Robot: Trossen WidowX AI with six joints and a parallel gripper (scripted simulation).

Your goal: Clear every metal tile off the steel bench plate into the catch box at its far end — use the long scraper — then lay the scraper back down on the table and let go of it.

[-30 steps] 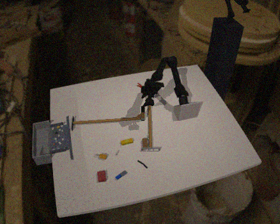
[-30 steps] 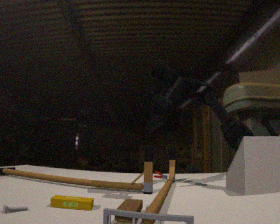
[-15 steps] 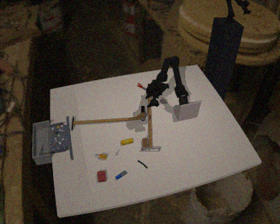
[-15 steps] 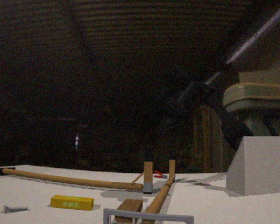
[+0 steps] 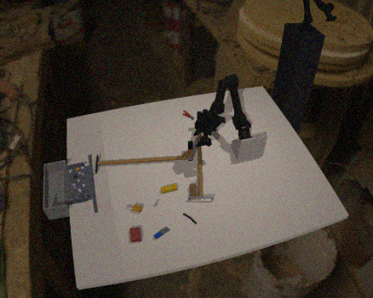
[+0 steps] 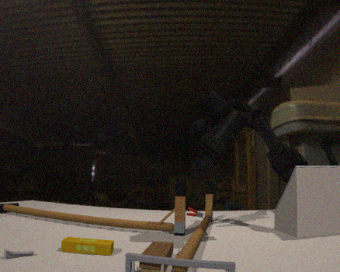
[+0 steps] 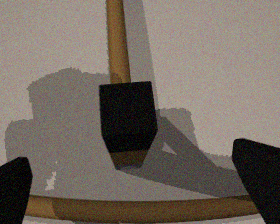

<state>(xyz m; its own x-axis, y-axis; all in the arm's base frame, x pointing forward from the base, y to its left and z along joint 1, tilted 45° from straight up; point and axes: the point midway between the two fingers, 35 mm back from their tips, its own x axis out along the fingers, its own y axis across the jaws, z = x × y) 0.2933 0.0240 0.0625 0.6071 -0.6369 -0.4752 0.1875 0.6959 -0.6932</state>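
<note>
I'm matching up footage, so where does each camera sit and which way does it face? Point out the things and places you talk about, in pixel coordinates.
Top: high above the table (image 5: 252, 230), looking down at a slant; the whole arm and its gripper (image 5: 203, 142) (image 7: 132, 160) show.
Exterior: low at the table's edge, facing across it; the arm shows dimly.
Wrist: on the arm, looking past two spread fingertips at an upright grip block (image 7: 128, 112).
Top and exterior share the yellow block (image 5: 169, 188) (image 6: 87, 246).
</note>
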